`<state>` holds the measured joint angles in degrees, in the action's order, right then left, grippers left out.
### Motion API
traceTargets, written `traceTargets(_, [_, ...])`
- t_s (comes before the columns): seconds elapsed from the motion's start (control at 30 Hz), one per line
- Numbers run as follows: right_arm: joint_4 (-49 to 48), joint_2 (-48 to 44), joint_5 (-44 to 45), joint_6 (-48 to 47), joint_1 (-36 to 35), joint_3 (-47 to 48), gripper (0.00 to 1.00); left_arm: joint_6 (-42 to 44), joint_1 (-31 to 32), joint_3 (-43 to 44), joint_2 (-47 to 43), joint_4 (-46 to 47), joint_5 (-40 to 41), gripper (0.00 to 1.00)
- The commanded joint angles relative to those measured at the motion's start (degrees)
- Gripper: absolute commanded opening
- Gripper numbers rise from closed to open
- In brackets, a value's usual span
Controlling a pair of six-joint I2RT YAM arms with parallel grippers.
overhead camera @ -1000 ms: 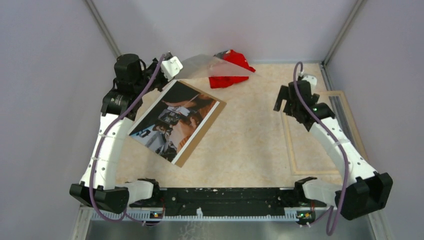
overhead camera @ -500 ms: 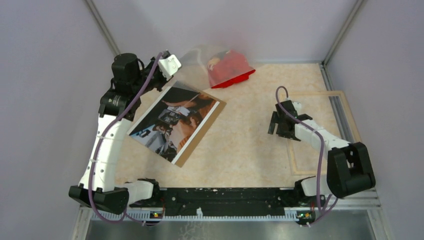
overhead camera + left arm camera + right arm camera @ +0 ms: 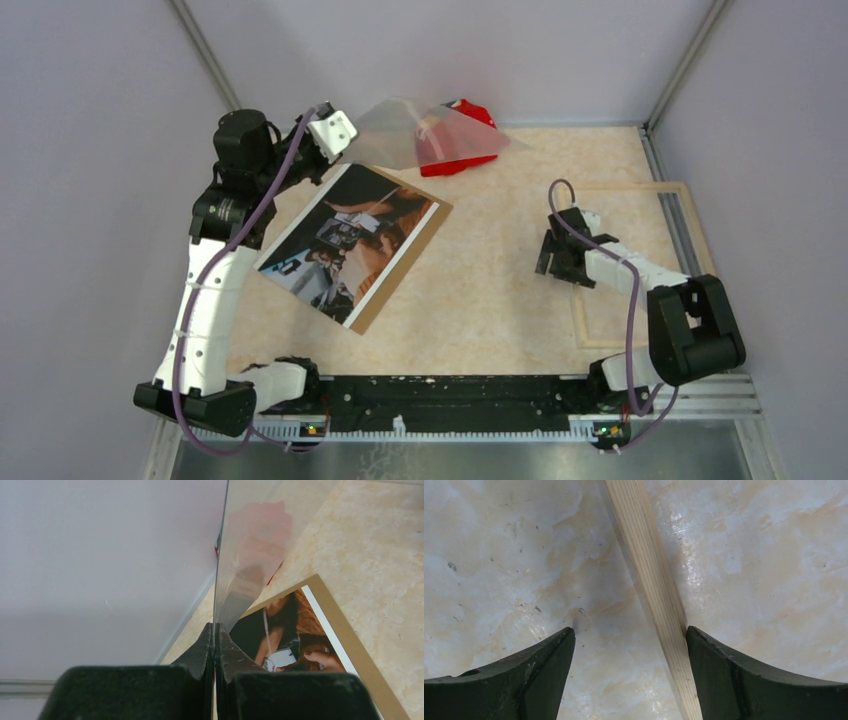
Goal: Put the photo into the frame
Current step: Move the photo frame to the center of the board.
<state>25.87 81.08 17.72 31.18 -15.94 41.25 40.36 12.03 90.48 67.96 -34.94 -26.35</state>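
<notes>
The photo (image 3: pixel 345 238) lies face up on a brown backing board (image 3: pixel 405 262) at the table's left. My left gripper (image 3: pixel 352 140) is shut on the edge of a clear sheet (image 3: pixel 420 135) and holds it raised above the photo's far corner. In the left wrist view the fingers (image 3: pixel 205 645) pinch the clear sheet (image 3: pixel 250 545), with the photo (image 3: pixel 280 635) beneath. The frame (image 3: pixel 620 186) lies flat at the right, pale wood side up. My right gripper (image 3: pixel 553 255) stands open, low over its left rail. That rail (image 3: pixel 649 570) runs between the fingers, against the right one (image 3: pixel 724 670).
A red cloth (image 3: pixel 462 140) lies at the back, partly seen through the clear sheet. Grey walls close in the table on three sides. The arm bases and a black bar (image 3: pixel 450 390) line the near edge.
My right arm has folded down and back, bringing its gripper onto the frame's left rail, jaws a little narrower. My left gripper has shifted slightly left and tilted the clear sheet.
</notes>
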Motion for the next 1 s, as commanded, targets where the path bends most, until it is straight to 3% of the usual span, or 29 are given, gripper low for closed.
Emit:
traceTargets(0.0, [-5.29,0.18,-6.26,3.57,0.32,-3.12,0.78,-0.89,-0.14,2.35,-1.77,1.52,-1.13,0.00])
traceTargets(0.13, [-8.41,0.44,-8.77,7.15,-2.30,-4.96,0.64,-0.94,-0.12,2.73,-1.78,1.91,-0.95,0.00])
traceTargets(0.33, [-11.07,4.02,-7.45,16.04,-13.53,-2.12,0.59,-1.03,-0.09,2.86,-1.79,2.11,-1.03,0.00])
traceTargets(0.77, [-11.34,19.26,-0.77,33.02,-33.21,13.00,0.57,-0.17,-0.08,2.87,-2.49,1.60,-0.62,0.00])
traceTargets(0.97, [-10.93,23.53,0.06,33.36,-36.35,19.63,0.60,-0.19,-0.16,2.79,-2.69,0.58,-0.35,0.00])
